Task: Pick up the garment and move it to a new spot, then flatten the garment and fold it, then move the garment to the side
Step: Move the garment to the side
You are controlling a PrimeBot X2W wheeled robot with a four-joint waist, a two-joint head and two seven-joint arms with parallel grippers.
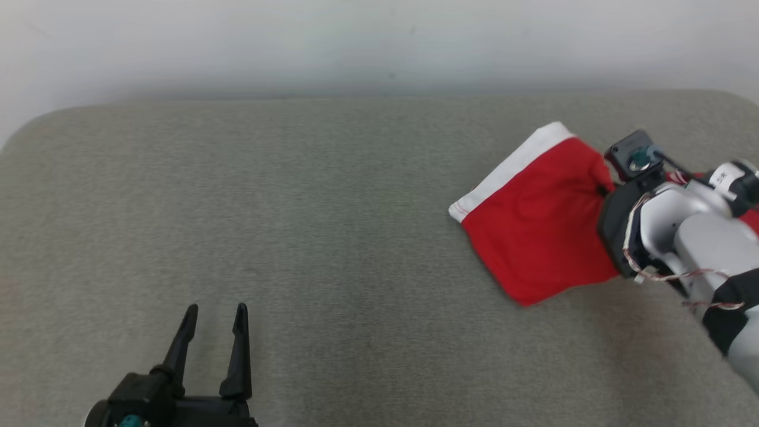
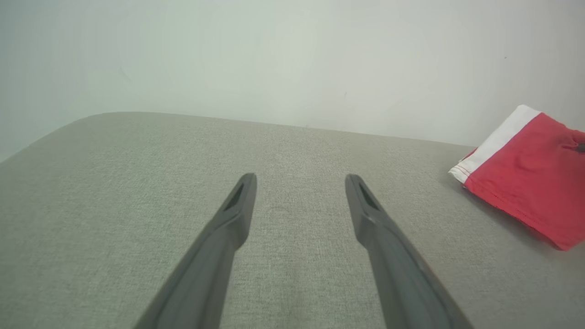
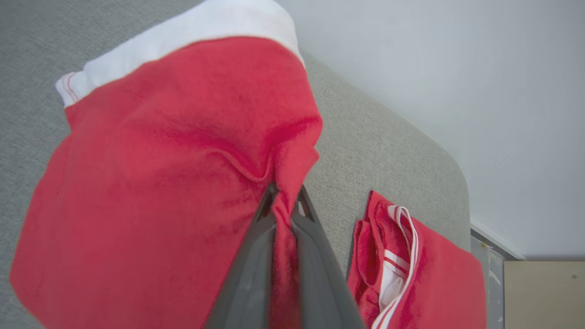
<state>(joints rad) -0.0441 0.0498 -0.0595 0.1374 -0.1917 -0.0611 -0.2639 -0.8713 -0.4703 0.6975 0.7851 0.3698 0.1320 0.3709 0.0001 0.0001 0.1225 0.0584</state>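
Surface: a grey woven pad (image 1: 308,225) with rounded corners carries everything. A pale wall (image 1: 379,41) stands right behind its far edge.
On the surface: the red garment (image 1: 536,231), folded to a rough square with a white band along its far-left side, sits at the far right. A second red piece with white stripes (image 3: 411,274) lies to its right, with a strip of pad between them.
Right pincer: my right pincer (image 3: 283,201) is pressed together on the red garment's right side. A ridge of red cloth is squeezed between the two fingers, and the fabric puckers around the pinch.
Right pincer from my head: my wrist and pale forearm cover the fingers. The cloth gathers to a point where they meet it.
Garment's contact: its near edge throws a shadow on the pad in my left wrist view. I cannot tell whether that edge is off the surface.
Left pincer: my left pincer (image 1: 216,311) has its fingers spread wide and grips nothing. It is over the near left, well apart from the red garment.
Edges: the pad's far edge runs near the white band. The second red piece lies close to the pad's right edge, by the rounded far-right corner.
Open room: grey weave runs unbroken from my left pincer across the middle to the red garment's left corner, and along the whole near side.
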